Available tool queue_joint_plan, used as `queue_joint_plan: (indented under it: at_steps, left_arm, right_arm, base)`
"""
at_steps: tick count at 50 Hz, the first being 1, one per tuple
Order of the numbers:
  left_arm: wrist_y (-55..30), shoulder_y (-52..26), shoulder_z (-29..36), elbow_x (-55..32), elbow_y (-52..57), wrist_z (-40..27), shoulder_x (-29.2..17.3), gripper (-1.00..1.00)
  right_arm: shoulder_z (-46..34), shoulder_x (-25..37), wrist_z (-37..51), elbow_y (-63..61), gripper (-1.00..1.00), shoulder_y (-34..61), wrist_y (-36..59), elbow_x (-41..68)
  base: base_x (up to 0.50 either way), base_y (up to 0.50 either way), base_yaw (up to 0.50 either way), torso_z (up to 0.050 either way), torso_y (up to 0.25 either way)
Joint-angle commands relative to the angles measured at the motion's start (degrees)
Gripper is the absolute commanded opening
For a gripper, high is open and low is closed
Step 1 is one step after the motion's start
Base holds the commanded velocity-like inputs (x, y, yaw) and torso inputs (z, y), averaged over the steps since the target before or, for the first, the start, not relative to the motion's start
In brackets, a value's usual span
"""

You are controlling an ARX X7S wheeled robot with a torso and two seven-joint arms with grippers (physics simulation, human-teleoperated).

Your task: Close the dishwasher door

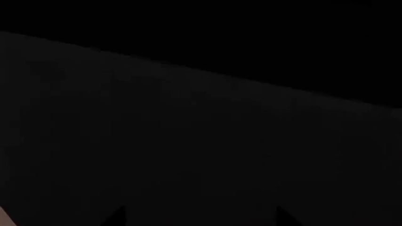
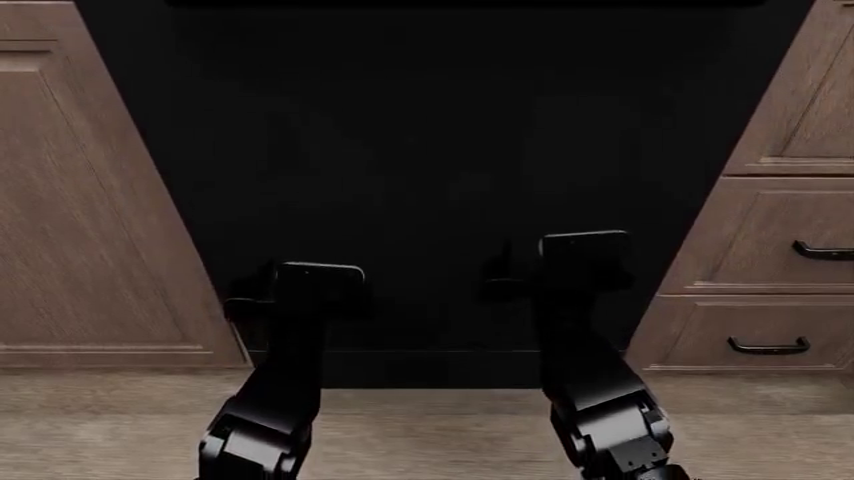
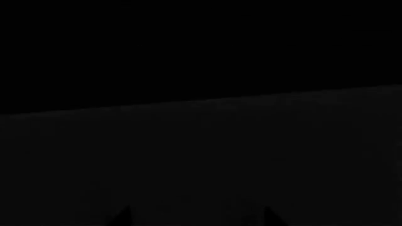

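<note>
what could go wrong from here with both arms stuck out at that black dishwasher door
Both wrist views are nearly black, so contact with the dishwasher door is hard to judge; pushing blind could overload an arm. The left gripper and right gripper sit at different heights, so an uneven push might slip. No handle shows.

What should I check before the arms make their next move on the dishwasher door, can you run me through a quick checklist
1. Both arms face the dishwasher door: ok; the head view shows them side by side before the black panel.
2. Door's position, open or shut: cannot tell; the panel is uniformly dark and no handle shows.
3. Left gripper state: cannot tell; black against black.
4. Right gripper state: cannot tell; same reason.
5. Contact with the door: cannot tell; both wrist views are almost entirely dark.
6. Arms clear of the wooden cabinet door and the drawers: cannot tell; the left gripper is right at the cabinet door's edge in the head view.
</note>
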Motion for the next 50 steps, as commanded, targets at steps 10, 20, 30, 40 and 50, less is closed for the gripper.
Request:
queue_joint_plan:
  at_steps: [10,20,30,40,50]
  left_arm:
    - [1.4,-2.0,0.6,0.2,-3.9,0.0,1.0,1.0]
    - [2.6,-3.2,0.6,0.0,-6.8,0.2,1.7,1.0]
    - [4.3,-4.8,0.9,0.0,-11.0,0.5,2.8,1.0]
    - [6.7,-6.8,1.1,-0.3,-16.1,1.1,3.8,1.0]
    - [9.1,-8.7,0.9,0.0,-21.5,1.6,5.0,1.0]
  right_arm:
    - [1.4,0.0,0.4,6.2,1.0,1.8,-1.4,0.2]
    - [1.4,-0.6,-0.2,9.5,1.0,3.0,-2.8,0.2]
    - [1.4,-0.8,-0.3,11.0,1.0,4.1,-3.1,0.3]
    - [1.4,-1.7,-0.8,14.8,1.0,5.6,-4.7,0.1]
    - [1.4,-3.4,-2.0,22.7,1.0,8.4,-8.6,-0.4]
  base:
    - [0.0,0.0,0.0,0.0,-0.001]
    - [0.0,0.0,0.0,0.0,-0.001]
    - [0.0,0.0,0.0,-0.001,-0.001]
    - [0.0,0.0,0.0,0.0,-0.001]
    - [0.0,0.0,0.0,0.0,-0.001]
